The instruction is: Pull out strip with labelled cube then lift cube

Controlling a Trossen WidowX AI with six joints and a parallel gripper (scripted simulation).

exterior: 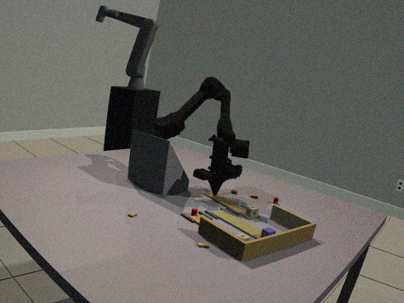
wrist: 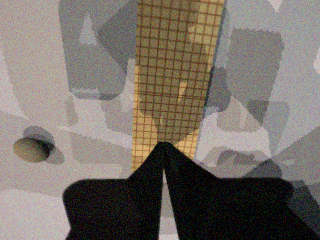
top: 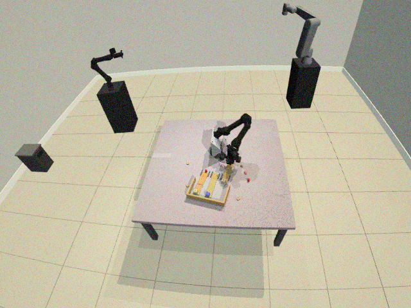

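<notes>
The pale mauve table (top: 265, 205) carries everything, with the arm's grey wedge-shaped base block (exterior: 153, 163) standing near the middle, toward the far edge. Nearer the front edge sits a three-sided wooden tray (exterior: 261, 242), its open mouth facing the arm. Inside it a tan strip (exterior: 239, 223) runs lengthwise, and by the closed end wall lie a blue cube (exterior: 267, 231) and a small beige block (exterior: 243, 236).

A second gridded strip (wrist: 172, 80) lies at an angle, poking out of the tray mouth toward the base block. On it, just at the mouth of the tray, rides a beige cube (exterior: 252, 211); any label is too small to read.

The gripper (exterior: 215, 192) points straight down with its fingers pressed together, nothing between them, the tip resting on the outer end of that strip.

A red peg (exterior: 194, 211) stands at the left of the tray's open mouth, and another red peg (exterior: 276, 199) stands off the right wall. A small round knob (wrist: 31, 149) sits on the table right of the strip end. Loose tan chips (exterior: 132, 214) lie scattered toward the left edge and beside the tray.
</notes>
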